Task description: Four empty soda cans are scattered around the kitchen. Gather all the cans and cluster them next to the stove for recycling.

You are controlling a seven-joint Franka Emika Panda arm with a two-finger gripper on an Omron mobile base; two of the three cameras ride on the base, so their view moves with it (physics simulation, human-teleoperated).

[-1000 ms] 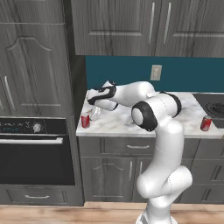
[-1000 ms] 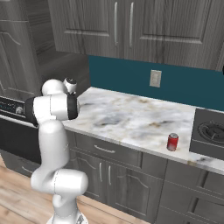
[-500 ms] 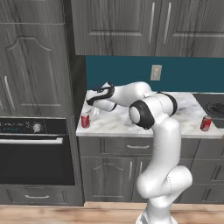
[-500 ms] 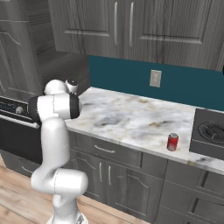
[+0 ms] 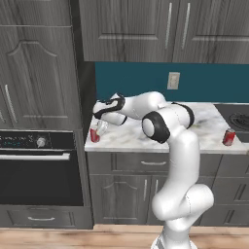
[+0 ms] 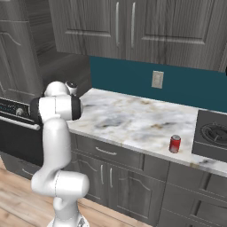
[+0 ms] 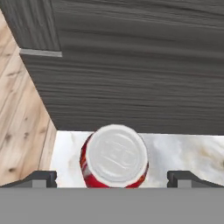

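The counter [image 5: 204, 131] is white-grey marble, set on dark grey wood cabinets [image 5: 146, 187] with matching upper cabinets [image 6: 133, 31] and a teal backsplash [image 6: 186, 86] carrying one wall outlet [image 5: 172, 80]. A black built-in oven [image 5: 36, 168] sits to the left of the counter, and the floor [image 7: 17, 118] is light wood plank. The stove [image 6: 213, 133] occupies the counter's right end. Compared with one second ago, the arm has reached further left and lower, bringing the gripper [image 5: 98, 130] down to the can [image 5: 94, 134] at the counter's left front corner. Its jaws stand spread wide, one finger on each side of this can, with no contact visible in the hand view. Two red cans are visible: this one, and a second can [image 6: 175, 143] standing upright near the front edge just beside the stove.
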